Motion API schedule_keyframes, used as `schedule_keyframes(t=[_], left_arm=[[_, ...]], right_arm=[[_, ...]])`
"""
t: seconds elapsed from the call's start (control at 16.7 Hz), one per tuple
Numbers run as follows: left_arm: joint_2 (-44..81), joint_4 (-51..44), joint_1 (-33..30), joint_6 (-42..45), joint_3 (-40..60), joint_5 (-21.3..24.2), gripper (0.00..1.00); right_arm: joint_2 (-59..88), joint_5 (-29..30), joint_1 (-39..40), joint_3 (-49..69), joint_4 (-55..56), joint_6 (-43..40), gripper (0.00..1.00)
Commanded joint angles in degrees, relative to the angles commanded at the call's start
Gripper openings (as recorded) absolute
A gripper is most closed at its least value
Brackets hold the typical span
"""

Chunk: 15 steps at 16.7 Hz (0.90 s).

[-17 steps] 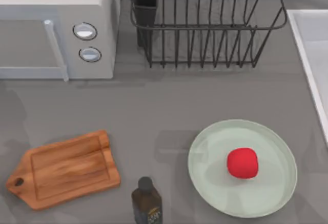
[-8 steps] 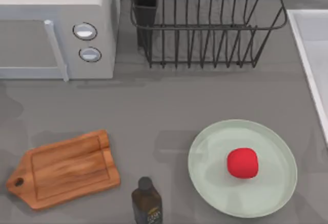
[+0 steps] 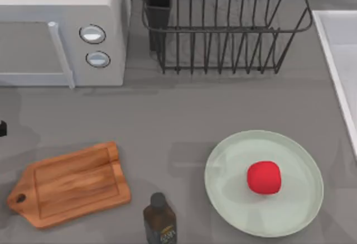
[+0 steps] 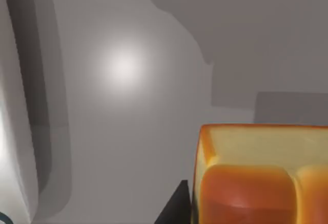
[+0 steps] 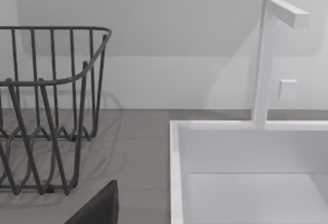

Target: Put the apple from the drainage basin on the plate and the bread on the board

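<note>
The red apple [image 3: 263, 177] lies on the pale green plate [image 3: 295, 210] at the front right of the table. The wooden board [image 3: 70, 183] lies bare at the front left. In the left wrist view the golden-brown bread [image 4: 256, 178] sits very close, held against a dark finger [image 4: 174, 211] above the grey table. A dark tip of my left gripper [image 3: 1, 128] shows at the table's left edge, behind the board. My right gripper [image 5: 97, 208] hangs near the white drainage basin [image 5: 177, 183] and the wire rack [image 5: 51, 106].
A microwave [image 3: 61, 26] stands at the back left and a dark wire dish rack [image 3: 223, 26] at the back middle. A dark bottle [image 3: 159, 219] stands at the front, between board and plate. The basin's rim [image 3: 334, 60] runs along the right edge.
A dark tip of my left gripper has come into the top view at the left edge, and its shadow has shifted there. The apple, plate and board have not moved.
</note>
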Motion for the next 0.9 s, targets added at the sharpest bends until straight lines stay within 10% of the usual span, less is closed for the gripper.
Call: schedule_keyframes(t=[0.42, 0.9], left_arm=[[-0.13, 0.39, -10.20, -50.38, -3.26, 0.43, 0.00], [-3.97, 1.61, -23.48, -89.12, -3.09, 1.39, 0.00]], right_arm=[[0.00, 0.00, 0.00, 0.00, 0.00, 0.00, 1.00], [0.00, 0.00, 0.00, 0.00, 0.00, 0.00, 1.00]])
